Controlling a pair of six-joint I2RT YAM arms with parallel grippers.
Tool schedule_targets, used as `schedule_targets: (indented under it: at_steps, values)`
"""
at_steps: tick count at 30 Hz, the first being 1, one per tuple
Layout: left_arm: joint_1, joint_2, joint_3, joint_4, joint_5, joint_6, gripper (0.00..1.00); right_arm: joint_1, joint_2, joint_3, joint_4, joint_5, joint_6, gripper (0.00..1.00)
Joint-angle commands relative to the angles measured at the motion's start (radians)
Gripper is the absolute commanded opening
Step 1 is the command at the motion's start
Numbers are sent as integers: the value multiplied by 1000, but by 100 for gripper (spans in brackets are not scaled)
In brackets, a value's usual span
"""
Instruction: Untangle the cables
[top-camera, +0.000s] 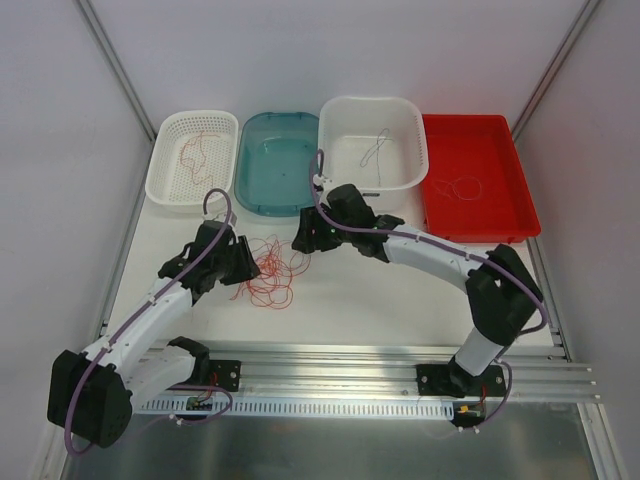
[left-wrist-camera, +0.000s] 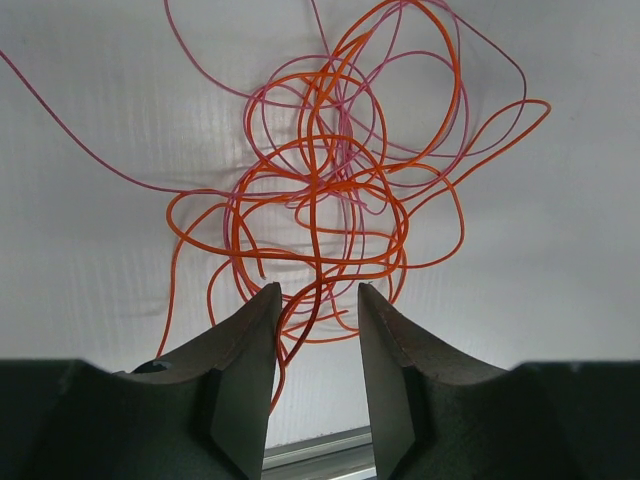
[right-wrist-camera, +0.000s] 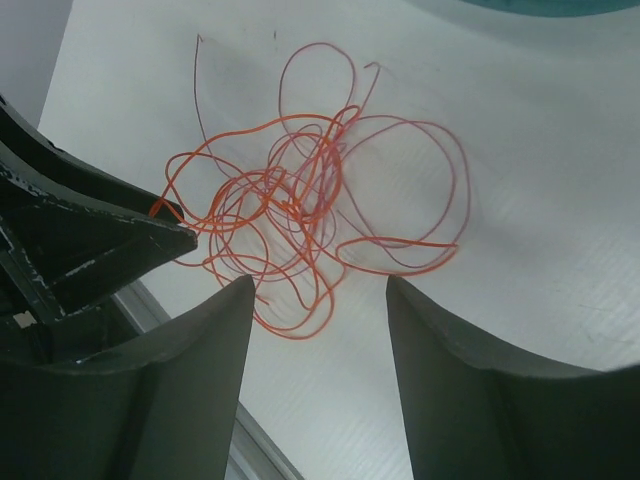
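Cable tangle (top-camera: 272, 270): orange and pink loops on the white table (top-camera: 380, 300), at 6 o'clock from the teal tub (top-camera: 280, 165).
Left claw (left-wrist-camera: 318, 290): at the tangle's 9 o'clock, part open; strands cross its gap, none visibly pinched.
Right claw (right-wrist-camera: 320, 282): at 1 o'clock, wide, holding nothing.
Risk: closing on several strands at once would likely tighten the knot or drag the whole bundle.
Markings: none legible.

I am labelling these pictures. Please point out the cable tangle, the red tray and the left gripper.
cable tangle (left-wrist-camera: 325, 190), left wrist view, middle of the loops.
red tray (top-camera: 500, 150), top view, bare floor.
left gripper (left-wrist-camera: 318, 292), left wrist view, midway between fingertips.
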Motion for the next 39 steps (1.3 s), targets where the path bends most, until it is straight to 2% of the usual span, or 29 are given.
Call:
schedule_targets:
  at_steps: [1,5,8,19,26,34,39]
  values:
    - [-14,7,-13,30,0,-26,37,19,59,67,126,-19,108,57]
    - [-18,10,-18,33,-3,-29,37,30,134,91,155,-44,109,45]
    - [-23,13,-22,38,-5,-31,37,35,167,120,160,-64,107,40]
    - [-30,15,-25,41,0,-29,36,42,289,153,169,-105,110,30]
    - [-34,27,-24,41,-11,-31,36,46,305,146,173,-117,103,23]
    - [-38,52,-38,55,-25,-49,35,44,282,123,184,-134,93,1]
    - [-38,50,-59,59,-77,-66,29,38,188,122,143,-147,61,1]
